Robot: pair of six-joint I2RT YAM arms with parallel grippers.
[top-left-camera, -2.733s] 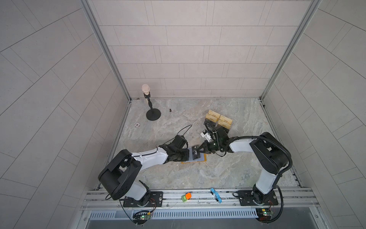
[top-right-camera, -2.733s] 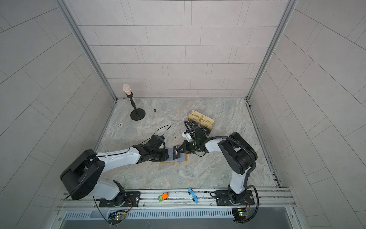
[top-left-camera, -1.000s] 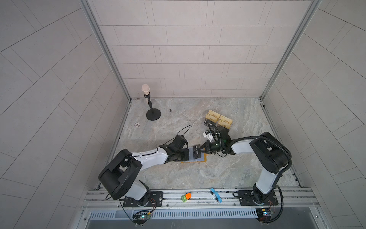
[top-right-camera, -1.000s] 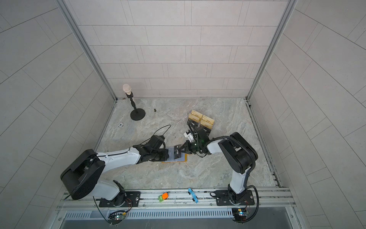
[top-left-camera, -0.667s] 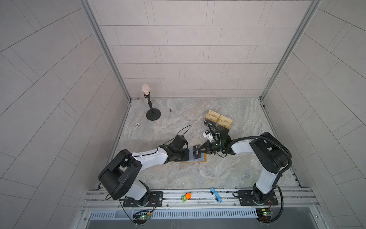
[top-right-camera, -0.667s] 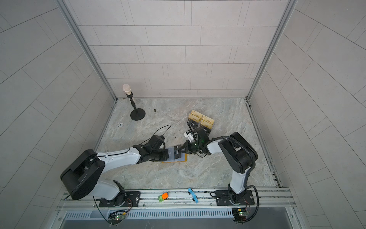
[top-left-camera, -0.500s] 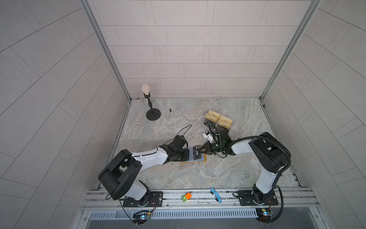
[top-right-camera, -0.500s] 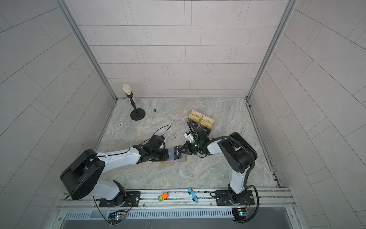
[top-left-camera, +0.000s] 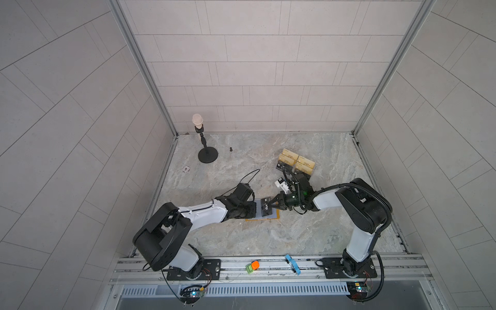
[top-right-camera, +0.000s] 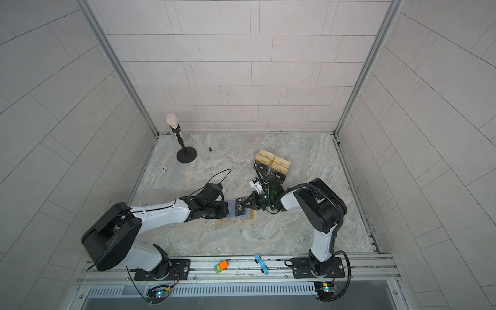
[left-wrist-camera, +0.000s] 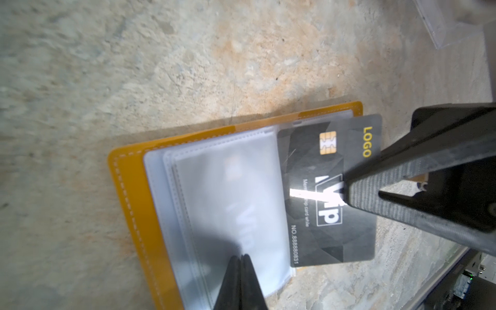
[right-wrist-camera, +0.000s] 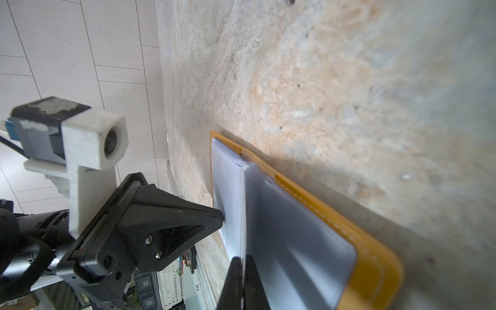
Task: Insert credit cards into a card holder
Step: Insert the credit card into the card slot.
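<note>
Marbled stone tabletop (top-left-camera: 268, 150), grey-tiled walls (top-left-camera: 241, 67); right claw (left-wrist-camera: 346, 188) pinches credit card (left-wrist-camera: 322, 228), left claw (left-wrist-camera: 241, 265) closed.

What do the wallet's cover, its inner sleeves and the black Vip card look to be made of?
The card holder cover: mustard leather or faux leather, matte, with pale stitching along the edge; which of the two I cannot tell. Its sleeves: thin, frosted clear plastic with visible seams. The credit card: stiff glossy plastic, going by the bright glare streak, with a gold metallic chip.
</note>
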